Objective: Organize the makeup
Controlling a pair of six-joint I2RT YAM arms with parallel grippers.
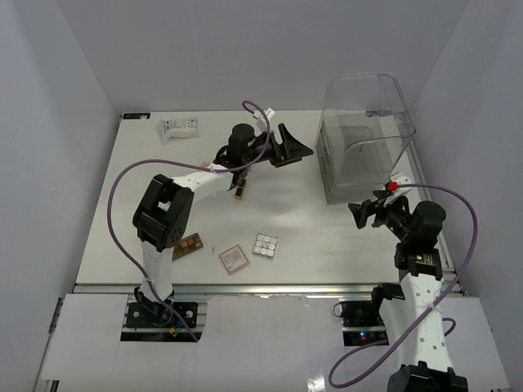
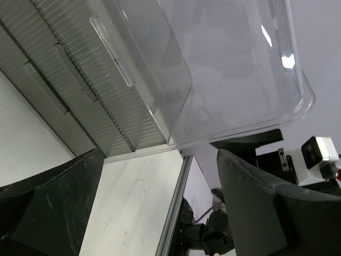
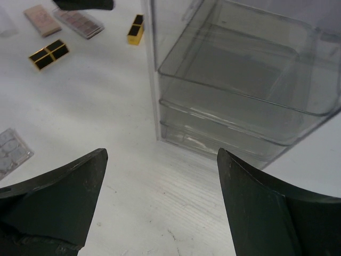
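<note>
On the white counter [image 1: 306,233], left hand [image 1: 292,147] and right hand [image 1: 363,214] gape wide and empty beside the box [image 1: 368,139]; a careless swing could shove it.

The white surface [image 1: 310,229] carries a clear plastic box [image 1: 364,155], white-blue packet [image 1: 180,127], dark-gold piece [image 1: 239,193], brown palette [image 1: 188,246], pinkish square compact [image 1: 234,259], silvery grid palette [image 1: 265,245].

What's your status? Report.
Left gripper open, right gripper open. Makeup loose on table, none seen in clear box. No obstruction seen.

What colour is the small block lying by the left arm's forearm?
Small block: gold and black, best in right wrist view.
</note>
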